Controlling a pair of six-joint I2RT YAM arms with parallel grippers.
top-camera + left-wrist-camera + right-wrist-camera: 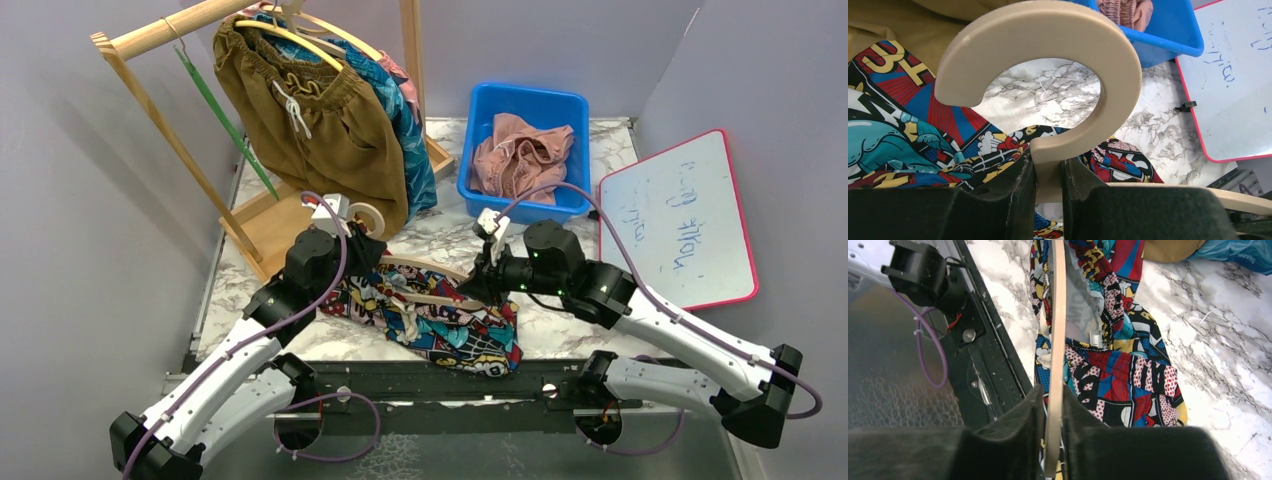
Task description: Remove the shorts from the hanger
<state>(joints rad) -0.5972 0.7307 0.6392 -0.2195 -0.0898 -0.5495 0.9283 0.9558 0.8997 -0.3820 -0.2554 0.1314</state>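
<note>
The comic-print shorts (440, 325) lie on the marble table (620, 150) near its near edge, between my two arms. Their long axis runs from the left, a little farther back, to the right and nearer. The wooden hanger (425, 265) is held above them, along the same line with its hook at the left end, curling toward the rack (150, 35).

The hanger's lower bar shows above the print cloth, but I cannot make out where its right tip ends. From above, my right fingertips are hidden by the wrist.

On the rack, the olive-brown shorts (330, 130) cover nearly everything behind them; only strips of teal and pink show. The pink shorts (520, 150) sit crumpled in the blue bin (480, 105) at the back, just right of centre. The writing on the whiteboard (680, 215) is too faint to read.

My left claw (1048, 175) is closed on the hanger's neck, just below the hook. My right claw (1052, 405) is pinched nearly closed around the hanger's thin arm, with the shorts below it.
</note>
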